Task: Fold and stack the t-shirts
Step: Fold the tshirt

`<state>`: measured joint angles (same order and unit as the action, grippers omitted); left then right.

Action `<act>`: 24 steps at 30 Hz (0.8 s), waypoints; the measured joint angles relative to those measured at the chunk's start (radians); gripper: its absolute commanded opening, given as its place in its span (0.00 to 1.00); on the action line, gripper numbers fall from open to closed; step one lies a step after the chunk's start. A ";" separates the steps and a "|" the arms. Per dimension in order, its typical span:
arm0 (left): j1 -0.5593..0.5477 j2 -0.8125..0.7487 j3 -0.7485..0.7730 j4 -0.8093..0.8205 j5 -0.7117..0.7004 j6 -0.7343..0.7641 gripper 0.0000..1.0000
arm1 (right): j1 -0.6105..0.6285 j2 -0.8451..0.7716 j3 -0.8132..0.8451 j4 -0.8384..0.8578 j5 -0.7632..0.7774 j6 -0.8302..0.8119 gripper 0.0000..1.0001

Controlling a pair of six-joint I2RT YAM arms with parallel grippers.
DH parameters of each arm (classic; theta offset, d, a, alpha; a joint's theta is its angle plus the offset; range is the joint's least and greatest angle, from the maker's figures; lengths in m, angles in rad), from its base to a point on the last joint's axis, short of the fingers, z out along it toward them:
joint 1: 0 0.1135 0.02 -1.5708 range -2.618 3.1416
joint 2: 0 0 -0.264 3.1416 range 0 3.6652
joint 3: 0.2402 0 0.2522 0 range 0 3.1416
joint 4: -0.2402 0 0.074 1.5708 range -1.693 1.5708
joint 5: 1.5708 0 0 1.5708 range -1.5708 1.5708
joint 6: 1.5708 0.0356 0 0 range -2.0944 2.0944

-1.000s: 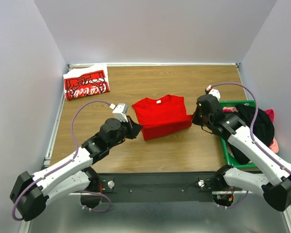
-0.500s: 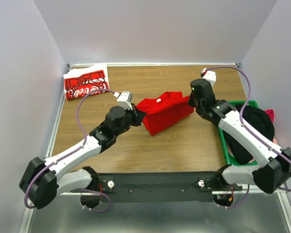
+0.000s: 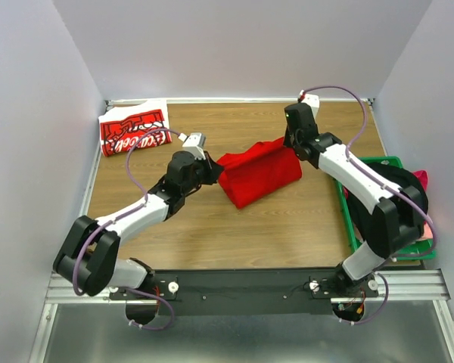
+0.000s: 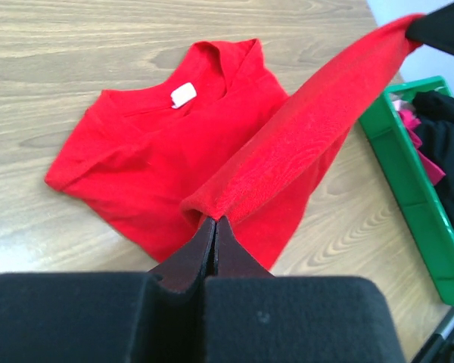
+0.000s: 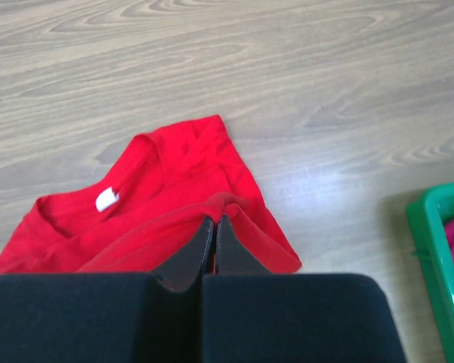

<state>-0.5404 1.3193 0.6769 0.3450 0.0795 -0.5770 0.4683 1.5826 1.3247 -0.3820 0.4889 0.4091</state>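
A plain bright red t-shirt (image 3: 259, 172) lies mid-table, its near edge lifted into a taut ridge between both arms. My left gripper (image 3: 214, 171) is shut on the left end of that edge (image 4: 212, 212). My right gripper (image 3: 290, 144) is shut on the other end (image 5: 225, 204), raised toward the back. The shirt's collar with a white tag (image 4: 183, 95) still rests on the wood. A folded white t-shirt with red Coca-Cola print sits at the back left corner.
A green plastic crate (image 3: 386, 162) holding dark and pink clothes stands at the right edge of the table, close to the right arm. The wooden table (image 3: 242, 227) is walled in on three sides.
Both grippers have carried the shirt's near edge toward the back, so the lower part now arches over the rest. The right arm has swung back.
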 measured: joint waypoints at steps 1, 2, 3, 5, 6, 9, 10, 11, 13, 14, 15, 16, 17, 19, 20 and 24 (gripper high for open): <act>0.005 0.011 0.003 0.005 0.004 0.002 0.00 | -0.005 0.025 0.015 0.006 -0.005 -0.008 0.00; 0.013 0.025 0.008 0.012 0.011 0.002 0.00 | -0.009 0.043 0.026 0.008 -0.009 -0.012 0.01; 0.019 0.035 0.010 0.016 0.014 0.003 0.00 | -0.012 0.062 0.040 0.012 -0.013 -0.018 0.01; 0.035 0.053 0.014 0.026 0.025 0.004 0.00 | -0.019 0.109 0.069 0.019 -0.025 -0.029 0.00; 0.044 0.064 0.018 0.033 0.031 0.005 0.00 | -0.021 0.131 0.083 0.022 -0.030 -0.035 0.00; 0.062 0.104 0.035 0.047 0.046 0.005 0.00 | -0.030 0.194 0.119 0.030 -0.043 -0.047 0.00; 0.067 0.120 0.042 0.051 0.049 0.005 0.00 | -0.035 0.224 0.132 0.031 -0.052 -0.052 0.00; 0.074 0.142 0.051 0.052 0.053 0.005 0.00 | -0.038 0.237 0.137 0.031 -0.056 -0.053 0.00; 0.083 0.172 0.061 0.055 0.058 0.005 0.00 | -0.044 0.277 0.160 0.031 -0.067 -0.060 0.00; 0.088 0.191 0.068 0.058 0.061 0.005 0.00 | -0.047 0.295 0.172 0.032 -0.069 -0.063 0.00; 0.092 0.206 0.073 0.060 0.064 0.005 0.00 | -0.048 0.312 0.181 0.032 -0.074 -0.067 0.00; 0.100 0.229 0.080 0.060 0.064 0.003 0.00 | -0.050 0.333 0.192 0.034 -0.079 -0.070 0.01; 0.103 0.241 0.085 0.060 0.064 0.002 0.00 | -0.051 0.354 0.208 0.034 -0.087 -0.072 0.06; 0.117 0.274 0.099 0.060 0.064 0.000 0.21 | -0.053 0.381 0.231 0.032 -0.095 -0.079 0.34; 0.123 0.291 0.111 0.060 0.064 0.000 0.35 | -0.056 0.410 0.265 0.034 -0.104 -0.088 0.56; 0.146 0.330 0.169 0.027 0.037 -0.003 0.65 | -0.069 0.441 0.317 0.037 -0.122 -0.124 0.72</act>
<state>-0.3939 1.6497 0.8459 0.3725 0.1169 -0.5804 0.3992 2.0232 1.6417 -0.3454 0.3664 0.2848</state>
